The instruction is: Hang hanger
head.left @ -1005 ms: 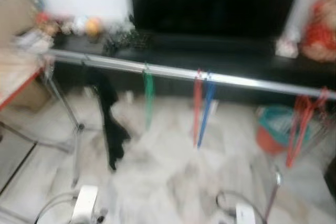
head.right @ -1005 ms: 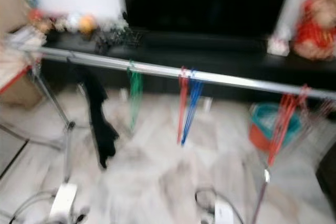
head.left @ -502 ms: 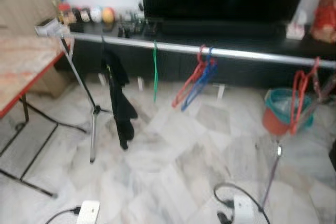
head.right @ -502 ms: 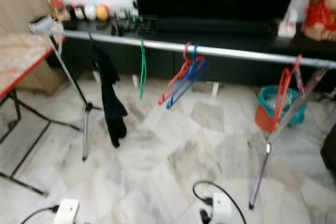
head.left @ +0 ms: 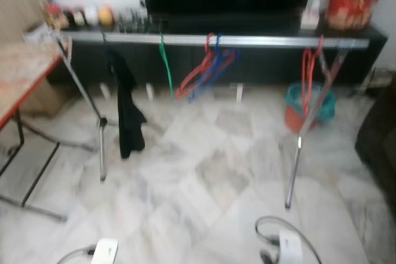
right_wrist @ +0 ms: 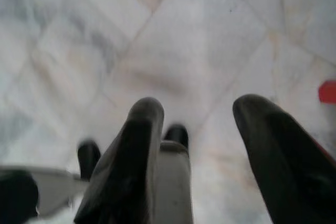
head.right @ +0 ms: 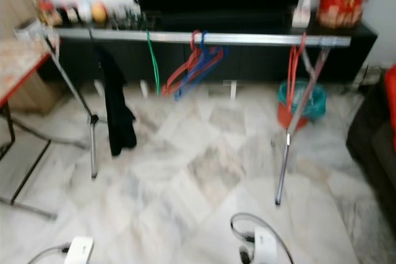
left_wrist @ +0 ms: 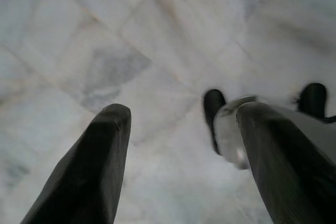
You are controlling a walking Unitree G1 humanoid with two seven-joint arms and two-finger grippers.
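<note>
Hangers dangling on the rail [head.left: 260, 41]
Both tools, left tool [left_wrist: 178, 145] and right tool [right_wrist: 202, 145], are hanging spread apart, holding nothing; teal basket [head.left: 309, 100] contents unclear.

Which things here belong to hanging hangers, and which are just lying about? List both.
Job: rail; green hanger; red and blue hangers; red hangers.

Lying about: black garment, bucket, table, floor cable.
</note>
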